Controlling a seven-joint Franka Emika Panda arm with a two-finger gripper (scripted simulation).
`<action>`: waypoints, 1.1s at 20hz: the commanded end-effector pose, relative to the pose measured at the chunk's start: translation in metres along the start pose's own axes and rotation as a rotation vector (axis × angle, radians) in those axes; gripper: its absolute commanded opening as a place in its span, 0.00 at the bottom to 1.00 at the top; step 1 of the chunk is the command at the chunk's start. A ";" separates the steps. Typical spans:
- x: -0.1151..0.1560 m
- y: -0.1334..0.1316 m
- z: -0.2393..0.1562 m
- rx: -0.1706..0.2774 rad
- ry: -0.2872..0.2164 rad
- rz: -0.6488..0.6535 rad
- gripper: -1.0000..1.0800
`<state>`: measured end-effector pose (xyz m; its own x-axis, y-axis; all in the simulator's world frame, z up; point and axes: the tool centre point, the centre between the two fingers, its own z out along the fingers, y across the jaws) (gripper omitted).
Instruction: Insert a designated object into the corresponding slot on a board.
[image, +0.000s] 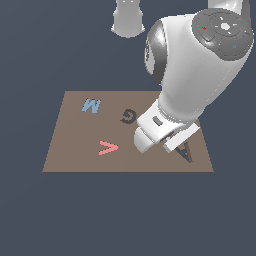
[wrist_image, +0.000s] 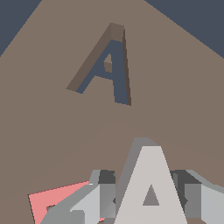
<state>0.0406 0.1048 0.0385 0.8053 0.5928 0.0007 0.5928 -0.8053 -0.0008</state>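
Observation:
The light grey letter A block (wrist_image: 151, 192) is held between my gripper's (wrist_image: 150, 199) two fingers (wrist_image: 96, 199), above the brown board (wrist_image: 39, 118). The A-shaped slot (wrist_image: 107, 65) is an open dark recess in the board, a short way ahead of the held block and apart from it. In the exterior view my gripper (image: 172, 145) hangs low over the board's (image: 70, 150) right part, and its hand covers only the slot's upper edge. The grey block itself is hidden there.
A pink V (image: 108, 147) lies near the board's front middle. A blue M (image: 91, 105) lies at the back left. A dark G shape (image: 128, 116) sits mid-board beside the hand. The arm's base (image: 128, 17) stands behind the board.

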 end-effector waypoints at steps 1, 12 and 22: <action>0.017 -0.007 0.000 0.000 0.000 0.052 0.00; 0.069 -0.022 -0.001 0.000 0.000 0.202 0.00; 0.085 -0.023 -0.002 0.000 0.000 0.246 0.00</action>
<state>0.0940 0.1735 0.0400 0.9239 0.3827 0.0004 0.3827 -0.9239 -0.0007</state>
